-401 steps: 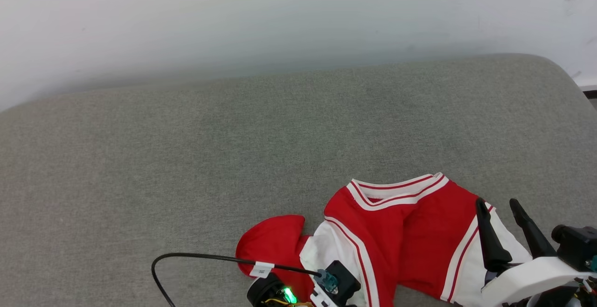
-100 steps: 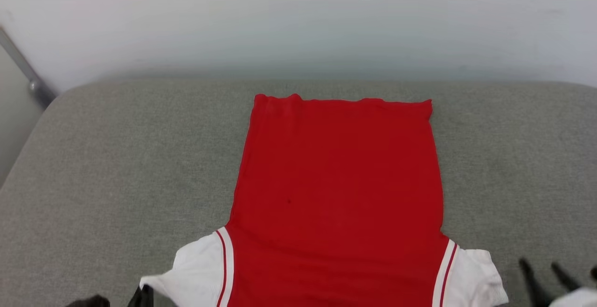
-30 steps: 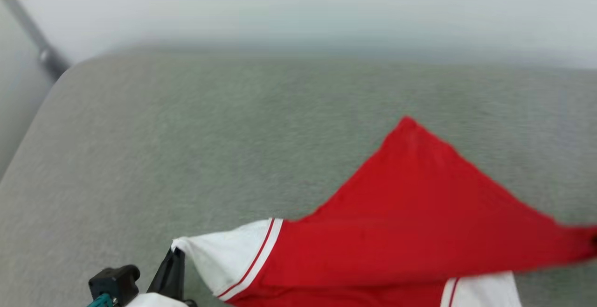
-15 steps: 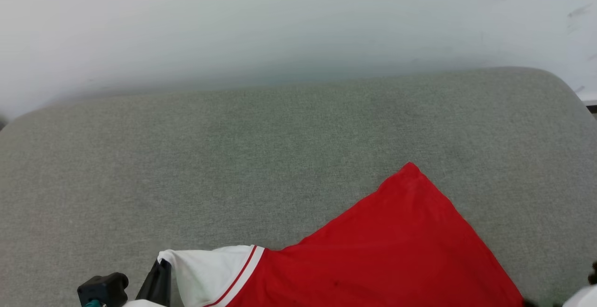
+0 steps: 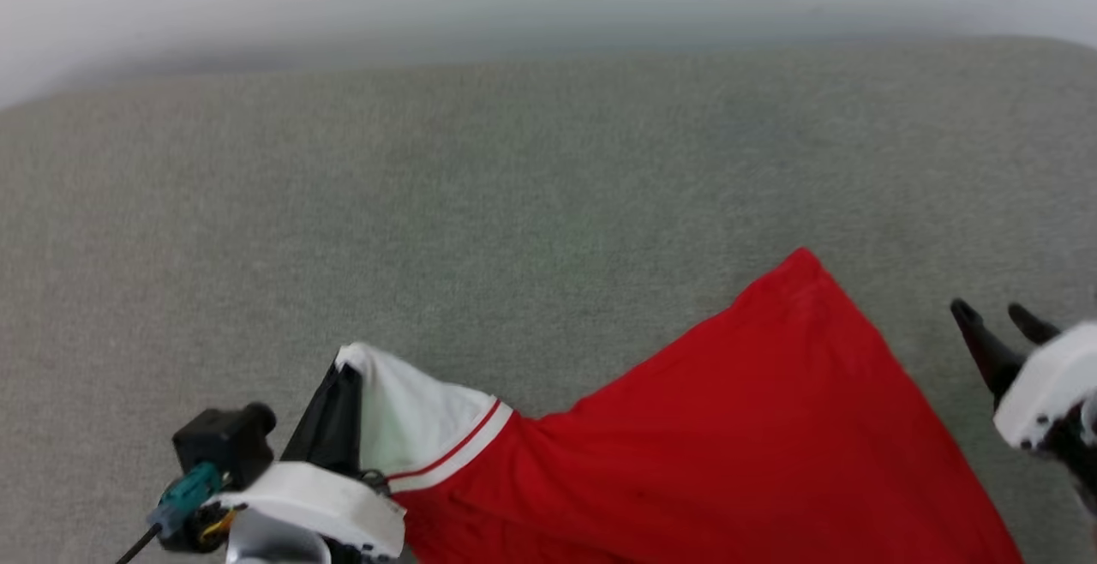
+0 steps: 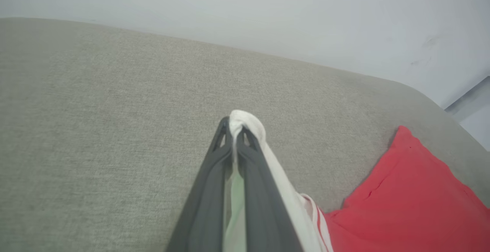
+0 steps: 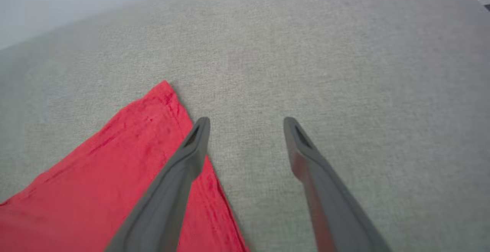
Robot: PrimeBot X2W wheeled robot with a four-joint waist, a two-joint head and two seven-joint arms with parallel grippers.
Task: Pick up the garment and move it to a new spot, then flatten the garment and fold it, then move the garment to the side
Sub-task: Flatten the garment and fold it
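Garment (image 5: 754, 444), smooth red triangle on nubby grey cushion (image 5: 514, 187), white sleeve (image 5: 411, 418) clamped in left gripper (image 6: 232, 125); right gripper (image 7: 247, 123) agape, empty.

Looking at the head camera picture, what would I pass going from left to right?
The left tool, shut on the white sleeve → red shirt body → right tool, open.

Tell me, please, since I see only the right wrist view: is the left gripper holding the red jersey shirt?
Observer: Yes, the left gripper is shut on the white short sleeve of the red jersey garment.
Operator: Is that sleeve lying flat?
Observer: No, its edge is bunched between the fingertips.
Operator: Where is my right gripper in the head view?
Observer: The right gripper is open, to the right of the garment's edge.
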